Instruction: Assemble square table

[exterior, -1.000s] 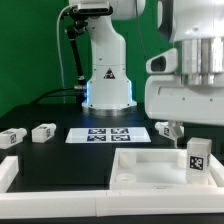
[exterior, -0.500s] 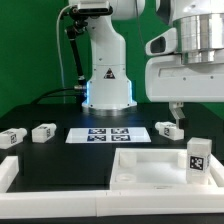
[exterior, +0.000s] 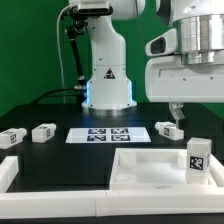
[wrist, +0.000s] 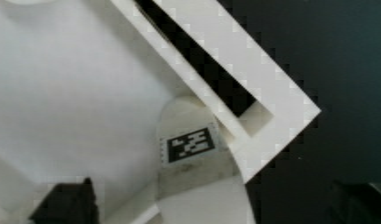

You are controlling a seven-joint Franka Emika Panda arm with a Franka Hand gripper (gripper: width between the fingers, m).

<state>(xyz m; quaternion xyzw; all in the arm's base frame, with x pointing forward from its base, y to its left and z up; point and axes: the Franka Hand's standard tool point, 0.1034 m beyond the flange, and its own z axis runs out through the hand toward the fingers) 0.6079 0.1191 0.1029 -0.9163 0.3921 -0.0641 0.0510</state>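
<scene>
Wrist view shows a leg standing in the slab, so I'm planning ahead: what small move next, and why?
Probably swing over to the nearest loose leg block. The gripper is open and holds nothing, and the tagged leg stands upright in the corner of the square table slab, so that one looks done.

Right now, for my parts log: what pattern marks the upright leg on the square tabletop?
A black-and-white square tag on the white leg, clearest in the exterior view.

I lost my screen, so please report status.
Gripper open, holding nothing. White plastic square slab carries one short white tagged leg block upright near a corner. No obstruction seen.
</scene>
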